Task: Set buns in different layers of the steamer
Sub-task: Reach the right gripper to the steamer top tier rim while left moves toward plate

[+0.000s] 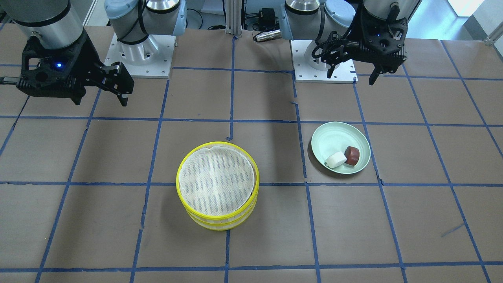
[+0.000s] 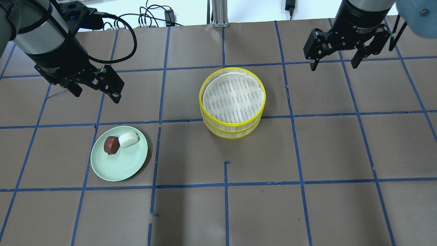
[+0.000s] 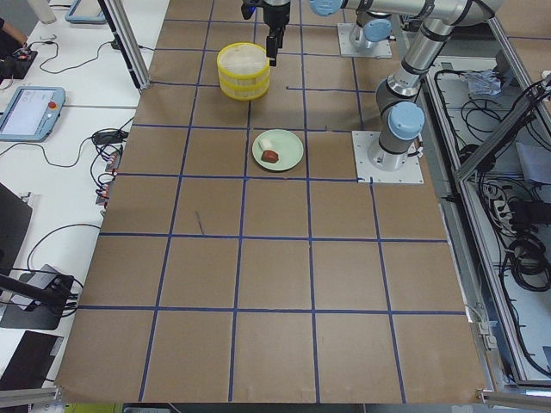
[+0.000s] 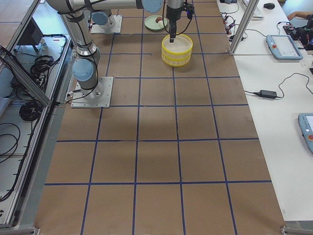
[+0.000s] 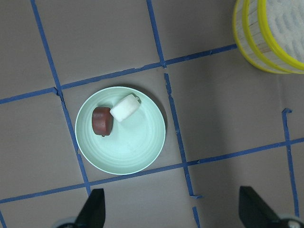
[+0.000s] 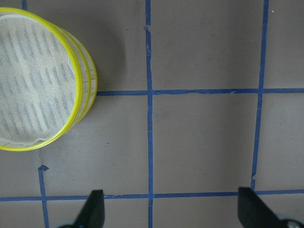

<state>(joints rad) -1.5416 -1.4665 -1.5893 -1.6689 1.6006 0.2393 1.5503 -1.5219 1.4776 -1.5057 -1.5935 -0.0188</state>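
Steamer trays (image 2: 235, 129): stacked mid-table, top one empty; likely light and stiff, so lift by the rim.
Left gripper (image 2: 97, 95): jaws apart, empty.
Right gripper (image 2: 334, 65): jaws apart, empty.
Plate (image 2: 116, 175): toward the table's left edge.
Buns: white bun (image 2: 128, 139) and brown bun (image 2: 111, 144) touch on the plate; probably soft, so pinch the sides gently.

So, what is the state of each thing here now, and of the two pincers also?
white bun, lying on the plate, not gripped.
reddish-brown bun, lying on the plate beside the white bun, not gripped.
plate, upright, carrying both.
steamer layers, stacked one on the other, top one empty.
left pincer, open, empty.
right pincer, open, empty.
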